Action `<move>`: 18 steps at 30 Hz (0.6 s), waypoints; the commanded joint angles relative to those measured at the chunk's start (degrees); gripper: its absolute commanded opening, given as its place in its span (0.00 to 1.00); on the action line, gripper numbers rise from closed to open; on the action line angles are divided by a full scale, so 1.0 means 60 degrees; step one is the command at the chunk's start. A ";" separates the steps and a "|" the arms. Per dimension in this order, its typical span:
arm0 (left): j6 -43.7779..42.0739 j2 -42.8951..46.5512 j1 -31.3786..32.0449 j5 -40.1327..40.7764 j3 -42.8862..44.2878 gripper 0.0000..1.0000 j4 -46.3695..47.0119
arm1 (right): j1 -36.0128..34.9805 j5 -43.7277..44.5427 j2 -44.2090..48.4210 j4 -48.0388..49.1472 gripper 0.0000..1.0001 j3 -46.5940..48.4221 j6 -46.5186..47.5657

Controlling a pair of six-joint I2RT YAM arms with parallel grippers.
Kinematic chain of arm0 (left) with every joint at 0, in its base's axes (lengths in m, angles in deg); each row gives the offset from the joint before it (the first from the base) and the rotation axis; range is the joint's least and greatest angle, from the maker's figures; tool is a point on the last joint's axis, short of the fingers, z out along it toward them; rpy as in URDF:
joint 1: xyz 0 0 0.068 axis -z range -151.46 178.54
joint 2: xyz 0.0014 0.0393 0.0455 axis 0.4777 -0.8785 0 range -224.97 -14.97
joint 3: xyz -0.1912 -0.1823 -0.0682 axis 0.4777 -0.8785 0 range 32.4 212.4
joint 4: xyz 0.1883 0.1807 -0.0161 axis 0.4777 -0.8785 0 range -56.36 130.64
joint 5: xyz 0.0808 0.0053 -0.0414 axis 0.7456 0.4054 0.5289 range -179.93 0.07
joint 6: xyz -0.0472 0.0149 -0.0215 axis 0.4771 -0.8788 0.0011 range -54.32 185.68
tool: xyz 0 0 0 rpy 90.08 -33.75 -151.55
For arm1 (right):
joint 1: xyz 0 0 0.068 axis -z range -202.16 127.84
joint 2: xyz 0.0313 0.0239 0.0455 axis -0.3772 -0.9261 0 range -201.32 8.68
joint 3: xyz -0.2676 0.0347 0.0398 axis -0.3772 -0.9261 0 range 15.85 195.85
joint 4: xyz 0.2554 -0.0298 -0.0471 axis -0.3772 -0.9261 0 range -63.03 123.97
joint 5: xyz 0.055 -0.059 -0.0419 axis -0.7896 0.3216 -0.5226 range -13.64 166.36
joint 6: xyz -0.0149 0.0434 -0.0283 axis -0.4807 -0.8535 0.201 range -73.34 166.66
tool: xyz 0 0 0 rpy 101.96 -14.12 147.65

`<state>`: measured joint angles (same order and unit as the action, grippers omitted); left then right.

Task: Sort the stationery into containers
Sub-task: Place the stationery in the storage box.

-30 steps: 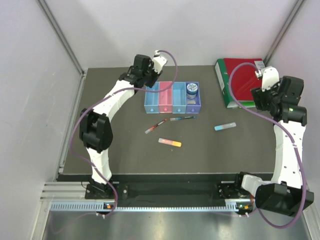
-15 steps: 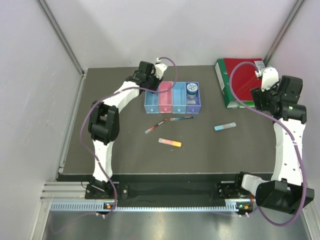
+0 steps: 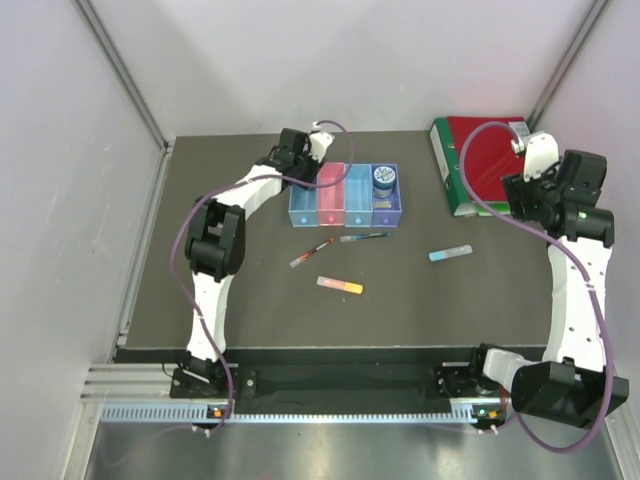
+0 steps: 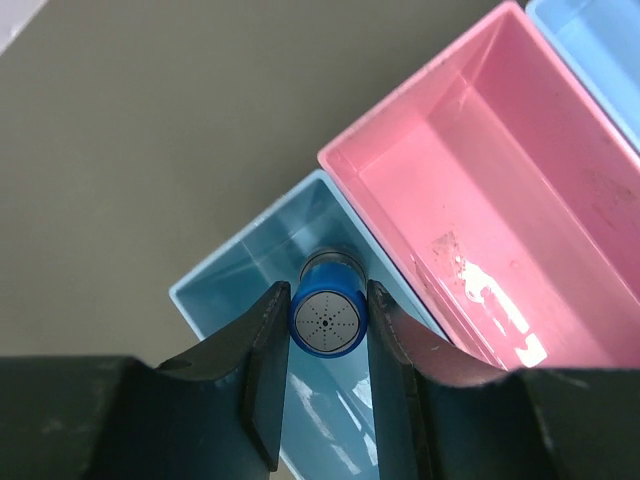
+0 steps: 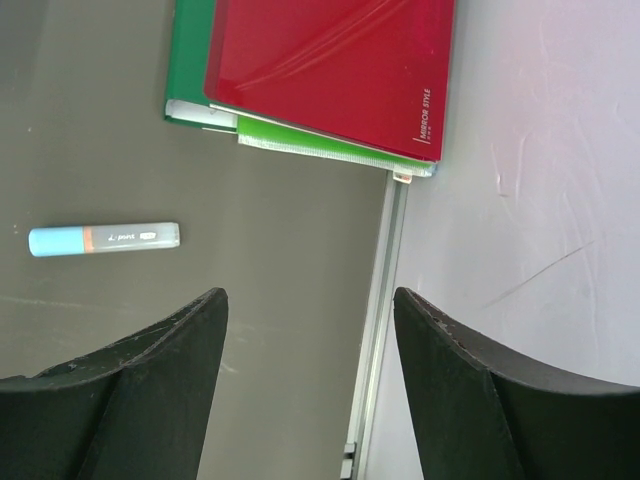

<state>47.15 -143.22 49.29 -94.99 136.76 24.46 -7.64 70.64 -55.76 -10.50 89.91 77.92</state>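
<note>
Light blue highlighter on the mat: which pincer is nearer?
Right. The right pincer hangs open near the red binder, with the light blue highlighter in its wrist view. The left pincer is farther off, over the leftmost blue bin, gripping a small blue cylinder.

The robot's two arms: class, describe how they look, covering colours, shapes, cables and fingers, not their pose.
The left arm and right arm share one build: smooth white link shells between bulky black joint housings. A thin purple cable loops loosely outside each arm. The fingers are matte black wedges, broad at the base, narrowing to rounded tips.
</note>
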 commanded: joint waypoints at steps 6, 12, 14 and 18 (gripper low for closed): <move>-0.0106 -0.0174 -0.0134 0.0140 0.0522 0.27 0.0588 | -0.0004 -0.0087 0.0033 -0.0015 0.67 0.0459 -0.0187; -0.0106 -0.0056 -0.0134 0.0081 0.0508 0.46 0.0588 | -0.0033 -0.0087 0.0048 -0.0030 0.67 0.0488 -0.0216; -0.0106 0.0002 -0.0134 0.0038 0.0508 0.49 0.0574 | -0.0033 -0.0102 0.0048 -0.0015 0.67 0.0503 -0.0260; -0.0121 0.0061 -0.0134 0.0023 0.0522 0.57 0.0647 | -0.0077 -0.0131 0.0077 -0.0045 0.67 0.0488 -0.0318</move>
<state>46.43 -144.07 48.83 -94.57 137.74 25.33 -7.79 70.62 -55.79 -10.74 89.91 77.40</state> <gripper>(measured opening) 0.539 0.675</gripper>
